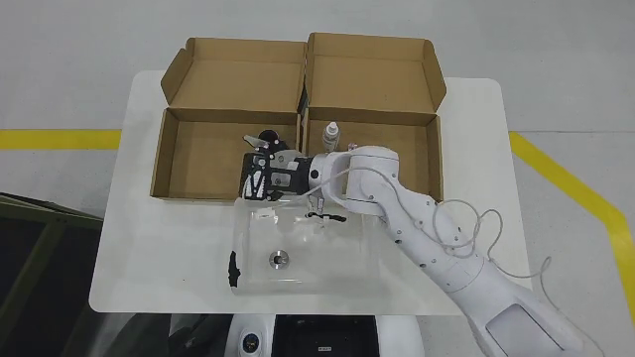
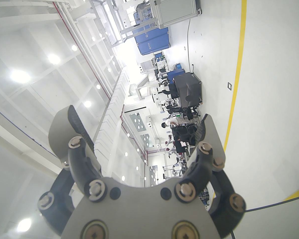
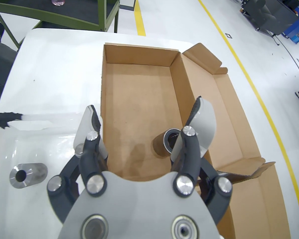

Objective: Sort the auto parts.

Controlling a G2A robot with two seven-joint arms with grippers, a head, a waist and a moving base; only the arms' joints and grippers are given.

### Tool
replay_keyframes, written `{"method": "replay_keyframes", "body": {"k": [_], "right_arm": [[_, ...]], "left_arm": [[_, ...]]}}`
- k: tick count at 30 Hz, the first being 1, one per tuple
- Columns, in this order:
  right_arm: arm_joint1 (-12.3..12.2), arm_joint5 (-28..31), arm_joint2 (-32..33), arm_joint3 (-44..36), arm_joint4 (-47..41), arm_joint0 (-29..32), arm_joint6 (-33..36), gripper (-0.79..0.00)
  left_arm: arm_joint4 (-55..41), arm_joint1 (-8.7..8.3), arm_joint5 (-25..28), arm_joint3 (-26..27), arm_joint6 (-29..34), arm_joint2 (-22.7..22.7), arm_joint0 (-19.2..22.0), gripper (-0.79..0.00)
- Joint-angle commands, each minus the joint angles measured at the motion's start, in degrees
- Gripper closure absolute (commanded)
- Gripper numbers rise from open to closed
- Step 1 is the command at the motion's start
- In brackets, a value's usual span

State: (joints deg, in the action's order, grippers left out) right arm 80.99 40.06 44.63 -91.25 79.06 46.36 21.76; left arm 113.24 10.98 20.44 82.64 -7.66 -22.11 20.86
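- Your right claw (image 3: 145,104) is released, jaws spread wide with nothing between them. It is poised well above the left-hand box (image 3: 137,54), one of two open cardboard boxes side by side on the table (image 1: 129,248).
- The dark bushing (image 3: 162,145) stands upright on that box's floor, below one finger and not gripped. I judge this part delivered, so the step in hand is getting the claw away cleanly.
- To do that well, lift straight up before you swing away. The bushing stands on end and will likely tip if a finger brushes it, and the other finger hangs above the box's side wall.
- Leave the jaws spread as you cross to the clear tray (image 1: 317,270), where the metal sleeve (image 3: 28,175) stands upright with its bore showing.
- Come down with a finger on either flank of the sleeve. A round steel piece on smooth plastic will probably slip from an off-centre pinch.
- A white bottle-shaped part (image 1: 330,137) stands in the right-hand box (image 1: 387,164), so match like with like when you choose where the sleeve goes.
- Your left claw (image 2: 138,112) is likewise released and empty, pointed away from the table.
- As for writing, the boxes are plain, with no label you can read. The bushing's ring face seems to carry marks, but they are too small to make out.
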Motion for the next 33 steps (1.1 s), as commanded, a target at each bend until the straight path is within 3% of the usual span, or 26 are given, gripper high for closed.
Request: {"method": "replay_keyframes", "body": {"k": [1,8,17,25,33], "right_arm": [[-0.66,1.17,1.03,-3.01,0.64,2.32,0.71,-0.656],[-2.5,5.63,3.02,-10.66,2.1,9.08,2.08,-0.674],[-4.22,9.24,3.89,-14.72,5.3,15.19,2.68,-0.674],[-5.66,11.27,4.58,-15.03,8.59,19.9,1.9,-0.68],[-6.13,10.01,3.55,-13.21,11.43,20.95,0.49,-0.671]], "left_arm": [[0.0,0.0,0.0,0.0,0.0,0.0,0.0,-0.785],[0.0,0.0,0.0,0.0,0.0,0.0,0.0,-0.785],[0.0,0.0,0.0,0.0,0.0,0.0,0.0,-0.785],[0.0,0.0,0.0,0.0,0.0,0.0,0.0,-0.785],[0.0,0.0,0.0,0.0,0.0,0.0,0.0,-0.785]]}}
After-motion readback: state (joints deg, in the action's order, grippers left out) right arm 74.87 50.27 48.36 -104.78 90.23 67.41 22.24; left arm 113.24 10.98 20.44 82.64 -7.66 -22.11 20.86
